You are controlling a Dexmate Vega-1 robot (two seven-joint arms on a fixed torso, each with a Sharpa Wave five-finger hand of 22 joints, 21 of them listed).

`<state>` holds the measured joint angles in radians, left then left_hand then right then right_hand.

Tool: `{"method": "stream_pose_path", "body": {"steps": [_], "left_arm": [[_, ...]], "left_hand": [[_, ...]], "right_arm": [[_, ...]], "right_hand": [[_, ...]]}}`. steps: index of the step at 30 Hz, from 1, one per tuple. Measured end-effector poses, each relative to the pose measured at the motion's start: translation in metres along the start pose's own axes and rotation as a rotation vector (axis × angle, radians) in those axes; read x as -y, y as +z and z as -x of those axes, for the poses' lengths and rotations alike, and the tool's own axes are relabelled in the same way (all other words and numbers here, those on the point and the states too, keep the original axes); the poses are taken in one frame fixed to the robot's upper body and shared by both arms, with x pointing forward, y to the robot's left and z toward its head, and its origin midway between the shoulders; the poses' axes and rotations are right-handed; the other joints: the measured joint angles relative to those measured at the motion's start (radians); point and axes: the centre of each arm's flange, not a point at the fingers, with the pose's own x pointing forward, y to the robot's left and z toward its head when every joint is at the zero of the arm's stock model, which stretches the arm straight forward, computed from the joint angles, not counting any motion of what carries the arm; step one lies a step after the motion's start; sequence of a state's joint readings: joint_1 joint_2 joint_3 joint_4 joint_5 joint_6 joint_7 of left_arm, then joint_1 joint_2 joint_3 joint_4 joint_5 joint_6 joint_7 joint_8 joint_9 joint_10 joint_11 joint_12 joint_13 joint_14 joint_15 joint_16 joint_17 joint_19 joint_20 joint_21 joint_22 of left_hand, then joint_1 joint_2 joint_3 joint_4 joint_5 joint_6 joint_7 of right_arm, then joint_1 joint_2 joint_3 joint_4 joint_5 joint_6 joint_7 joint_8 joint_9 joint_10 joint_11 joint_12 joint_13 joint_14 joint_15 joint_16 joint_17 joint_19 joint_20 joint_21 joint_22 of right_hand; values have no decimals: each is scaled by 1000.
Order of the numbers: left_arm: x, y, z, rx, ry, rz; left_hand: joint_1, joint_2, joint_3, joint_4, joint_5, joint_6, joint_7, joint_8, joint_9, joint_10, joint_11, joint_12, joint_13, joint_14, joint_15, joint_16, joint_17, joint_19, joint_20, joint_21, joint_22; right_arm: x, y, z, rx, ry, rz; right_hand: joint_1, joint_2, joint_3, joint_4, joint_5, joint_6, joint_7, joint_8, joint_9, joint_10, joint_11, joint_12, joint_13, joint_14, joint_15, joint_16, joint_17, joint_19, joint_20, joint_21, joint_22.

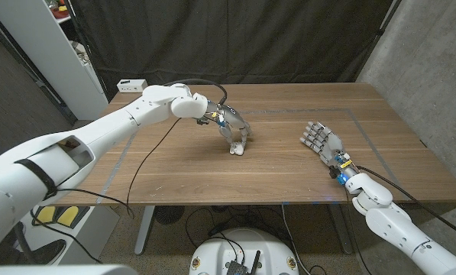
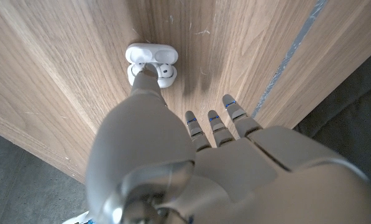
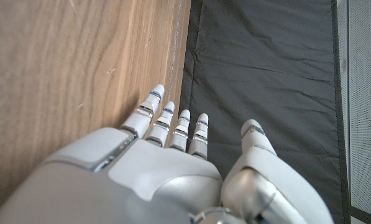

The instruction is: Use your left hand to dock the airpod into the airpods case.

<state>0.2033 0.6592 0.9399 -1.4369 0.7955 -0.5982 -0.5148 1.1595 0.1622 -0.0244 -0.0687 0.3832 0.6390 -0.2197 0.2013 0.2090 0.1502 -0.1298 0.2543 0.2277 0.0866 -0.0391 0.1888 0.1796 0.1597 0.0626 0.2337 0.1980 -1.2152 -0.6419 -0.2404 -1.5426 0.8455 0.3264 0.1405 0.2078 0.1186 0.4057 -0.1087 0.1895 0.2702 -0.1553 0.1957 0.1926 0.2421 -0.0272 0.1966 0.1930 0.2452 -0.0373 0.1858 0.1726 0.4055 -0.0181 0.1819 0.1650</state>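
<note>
Here, a wooden table (image 1: 289, 168) is seen, crossed by pale tape lines. The left hand (image 1: 231, 128) is reached down over the table's middle, one fingertip (image 2: 143, 70) pressed onto the open white airpods case (image 2: 151, 63); the other fingers are spread and nothing is gripped. The right hand (image 1: 323, 142) is kept well apart, fingers extended and empty. An airpod (image 2: 164, 70) is seen seated in the case.
</note>
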Motion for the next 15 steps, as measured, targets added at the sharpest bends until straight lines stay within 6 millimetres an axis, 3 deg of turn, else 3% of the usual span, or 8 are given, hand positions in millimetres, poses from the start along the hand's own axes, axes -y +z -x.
{"method": "stream_pose_path", "body": {"steps": [7,15], "left_arm": [[-1,-6,5,-15,-12,-2],[1,-21,7,-17,-39,-4]], "left_hand": [[-7,6,-7,18,4,-24,-1,-10,0,0,0,-7,0,-7,3,0,0,0,0,0,0],[-80,-79,-104,49,64,-198,2,-31,-9,-48,36,-26,0,-62,6,-5,0,-15,7,-5,0]], "right_arm": [[-3,0,-7,-7,8,-1],[-4,0,-10,-10,-1,6]], "right_hand": [[0,0,4,4,0,0,0,0,0,0,0,0,0,0,0,0,0,0,0,0,0],[0,0,4,4,0,0,0,0,0,0,0,0,0,0,0,0,0,0,0,0,0]]}}
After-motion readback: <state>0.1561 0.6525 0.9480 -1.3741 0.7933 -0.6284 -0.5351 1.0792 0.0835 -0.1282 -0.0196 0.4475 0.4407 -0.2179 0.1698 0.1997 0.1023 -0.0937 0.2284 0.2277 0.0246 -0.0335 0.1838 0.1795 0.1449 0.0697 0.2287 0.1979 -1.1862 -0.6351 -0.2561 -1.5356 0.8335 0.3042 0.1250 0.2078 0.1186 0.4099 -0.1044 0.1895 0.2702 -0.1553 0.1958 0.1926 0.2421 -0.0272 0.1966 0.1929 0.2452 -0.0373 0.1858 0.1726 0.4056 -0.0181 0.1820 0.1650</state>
